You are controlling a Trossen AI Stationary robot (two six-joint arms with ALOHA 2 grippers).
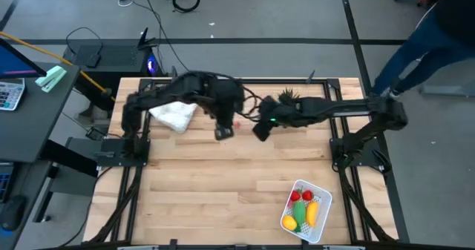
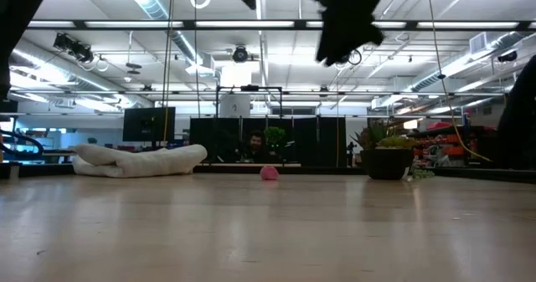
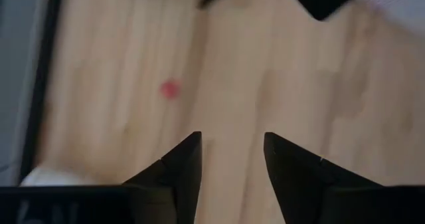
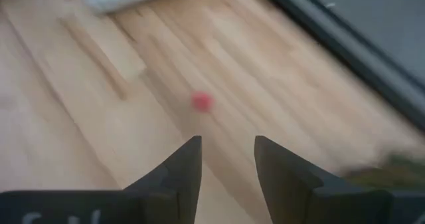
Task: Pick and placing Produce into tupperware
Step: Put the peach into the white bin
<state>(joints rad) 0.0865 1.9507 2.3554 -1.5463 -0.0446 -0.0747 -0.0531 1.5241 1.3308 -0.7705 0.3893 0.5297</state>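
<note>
From my seat, the tupperware (image 1: 306, 211) sits at the near edge of the table, already holding red pieces, a green piece and yellow bits. Way beyond the tupperware, toward the far side, one small red piece (image 1: 236, 125) lies loose on the wood. My left gripper (image 1: 223, 132) hangs high above the table, to one side of that red piece, fingers parted, nothing in them. The right gripper (image 1: 261, 130) is on its other side, fingers also apart and empty. Farther back are the white cloth (image 1: 173, 115) and potted plant (image 1: 288, 96).
</note>
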